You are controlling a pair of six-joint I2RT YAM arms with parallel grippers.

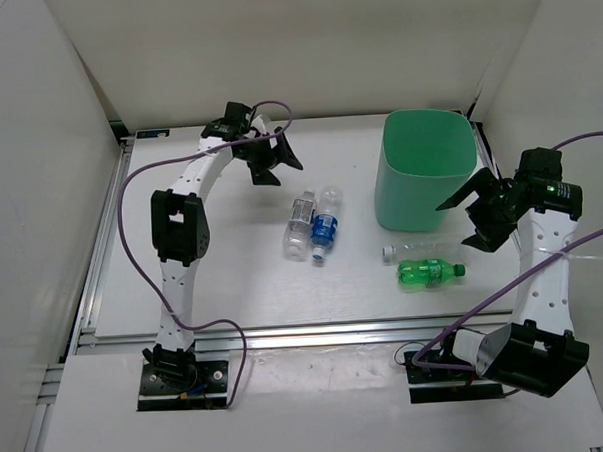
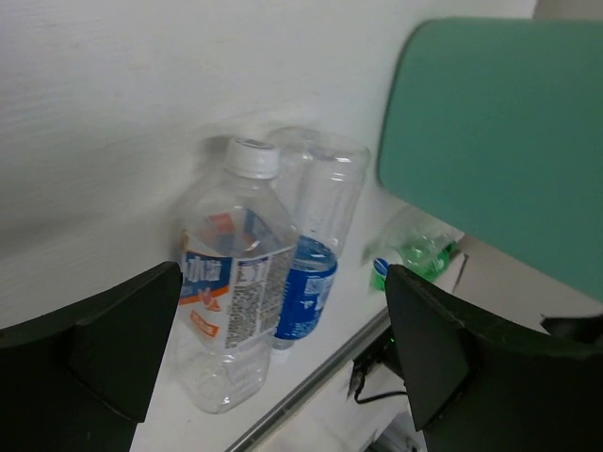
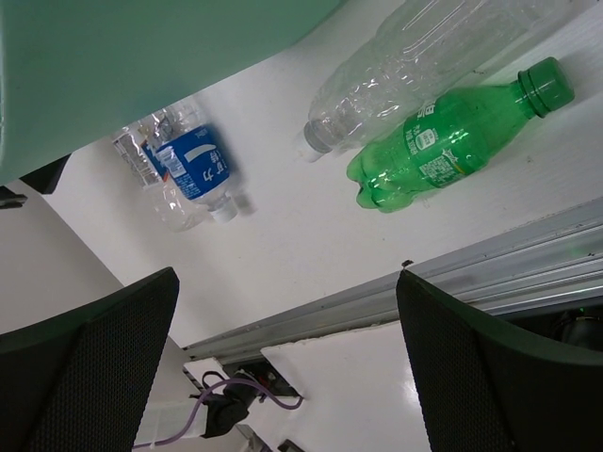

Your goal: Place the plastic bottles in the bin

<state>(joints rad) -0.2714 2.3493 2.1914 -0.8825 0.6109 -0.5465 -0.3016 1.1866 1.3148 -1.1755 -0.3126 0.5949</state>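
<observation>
Mint-green bin (image 1: 412, 196) stands far right from above; the pale-label bottle (image 1: 300, 224) and blue-label bottle (image 1: 325, 225) lie mid-table, the clear bottle (image 1: 423, 247) and green bottle (image 1: 431, 271) just before it. The left gripper (image 1: 282, 172) and right gripper (image 1: 460, 226) gape empty. Left wrist: the labelled pair lie touching. Right wrist: green lies against clear.

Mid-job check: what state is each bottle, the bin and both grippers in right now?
Bin: upright, no bottle visible inside.
Pale-label bottle: lying flat, capped.
Blue-label bottle: lying flat beside it, capped.
Plain clear bottle: lying flat near bin, capped.
Green bottle: lying flat, capped.
Left gripper: open, empty.
Right gripper: open, empty.
</observation>
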